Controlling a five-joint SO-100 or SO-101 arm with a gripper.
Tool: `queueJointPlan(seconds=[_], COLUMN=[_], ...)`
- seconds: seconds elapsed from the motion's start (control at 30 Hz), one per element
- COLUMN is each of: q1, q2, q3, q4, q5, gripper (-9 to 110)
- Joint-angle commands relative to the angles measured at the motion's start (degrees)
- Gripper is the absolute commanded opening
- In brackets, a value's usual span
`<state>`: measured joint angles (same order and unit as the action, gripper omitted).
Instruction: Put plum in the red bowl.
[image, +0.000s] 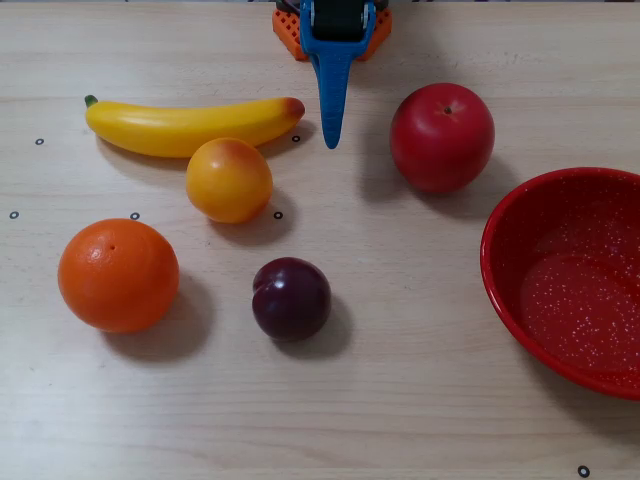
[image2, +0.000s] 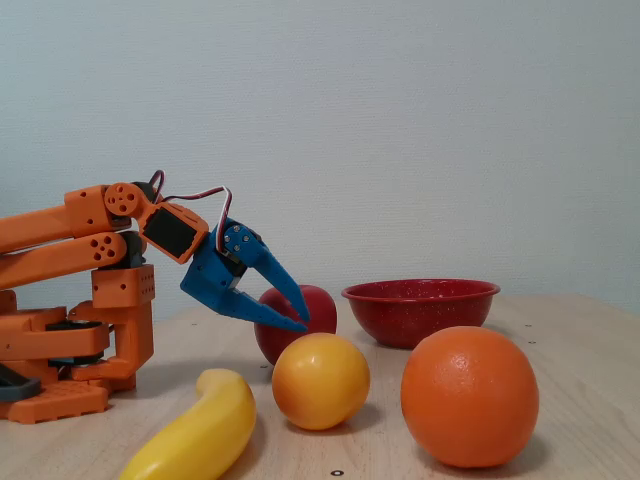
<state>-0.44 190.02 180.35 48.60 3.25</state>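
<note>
Orange arm (image2: 70, 240), blue claw (image2: 300, 318)

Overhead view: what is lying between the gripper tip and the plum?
In the overhead view the stretch from the gripper down to the plum is bare table. The yellow-orange fruit sits just left of that line, not across it.

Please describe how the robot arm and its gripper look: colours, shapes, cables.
In the fixed view the arm has orange plastic links with round holes, a black servo block near the wrist, and thin red, white and black cables looping above. The gripper is blue, with two long pointed fingers.
</note>
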Motion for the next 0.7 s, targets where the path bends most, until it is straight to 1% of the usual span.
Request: queueJointPlan(seconds=[0.0, 0.33, 0.67], q1=[-0.26, -0.44, -0.18], q2=[0.62, -3.08, -15.47], q3=[0.70, -4.04, -19.34], q4=[-0.09, -0.70, 0.44], q5=[-0.97, -1.49, -3.87], gripper=[0, 0, 0])
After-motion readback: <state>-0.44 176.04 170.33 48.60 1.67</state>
